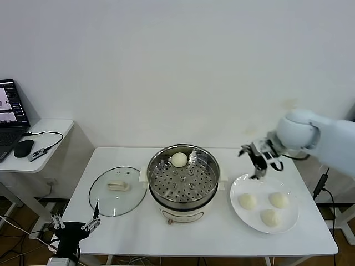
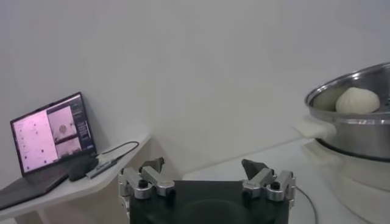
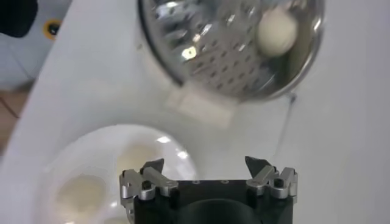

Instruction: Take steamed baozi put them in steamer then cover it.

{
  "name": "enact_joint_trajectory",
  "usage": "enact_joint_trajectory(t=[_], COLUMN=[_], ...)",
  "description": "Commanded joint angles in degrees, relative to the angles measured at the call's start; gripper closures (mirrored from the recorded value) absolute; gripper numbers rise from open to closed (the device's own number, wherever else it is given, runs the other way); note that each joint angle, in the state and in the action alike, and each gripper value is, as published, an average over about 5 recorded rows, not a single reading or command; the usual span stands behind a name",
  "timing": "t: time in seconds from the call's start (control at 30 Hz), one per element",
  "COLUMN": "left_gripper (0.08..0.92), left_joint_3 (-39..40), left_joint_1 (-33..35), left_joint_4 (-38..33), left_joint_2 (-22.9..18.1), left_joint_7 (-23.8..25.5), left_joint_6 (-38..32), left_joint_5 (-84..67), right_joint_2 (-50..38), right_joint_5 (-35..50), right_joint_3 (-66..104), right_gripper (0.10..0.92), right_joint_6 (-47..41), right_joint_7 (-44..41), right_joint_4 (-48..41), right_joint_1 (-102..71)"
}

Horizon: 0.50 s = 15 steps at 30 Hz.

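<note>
The steel steamer [image 1: 183, 180] stands mid-table with one baozi [image 1: 179, 159] on its perforated tray, at the far side. Three more baozi [image 1: 247, 201] [image 1: 278, 200] [image 1: 270, 217] lie on a white plate [image 1: 242, 187] to the right. The glass cover [image 1: 117, 190] rests flat on the table left of the steamer. My right gripper [image 1: 258, 160] hangs open and empty above the plate's far edge, between plate and steamer; its wrist view shows the steamer [image 3: 231, 49], the baozi inside [image 3: 277, 30] and the plate [image 3: 109, 170]. My left gripper [image 1: 75, 224] is parked open, raised at the table's front left corner.
A side table [image 1: 55, 130] at the left carries a laptop [image 1: 11, 119], a mouse [image 1: 23, 148] and a cable. The white wall stands behind the table. The left wrist view shows the laptop [image 2: 52, 137] and the steamer's rim [image 2: 347, 91].
</note>
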Motion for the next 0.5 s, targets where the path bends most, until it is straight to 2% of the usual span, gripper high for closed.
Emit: enact_joint_trajectory(t=[0.03, 0.3, 0.5], left_gripper=[0.177, 0.177, 0.177], left_joint_3=[-0.1, -0.4, -0.9], left_joint_1=[-1.1, -1.5, -1.1], left_joint_4=[0.7, 1.1, 1.4], left_joint_2=[0.5, 0.1, -0.4], left_joint_7=[0.4, 0.4, 0.4], left_joint_6=[0.5, 0.8, 0.8], left_joint_5=[-0.2, -0.3, -0.2], right_joint_2=[-9.3, -6.2, -2.3], right_joint_5=[-3.2, -9.3, -12.6], right_joint_3=[3.7, 18.3, 23.7], right_gripper=[0.203, 0.203, 0.203], right_joint_6=[-3.2, -2.0, -0.9], right_joint_7=[-0.5, 0.4, 0.9], right_joint_4=[3.8, -2.4, -8.1], right_joint_1=[-10.7, -28.8, -36.0])
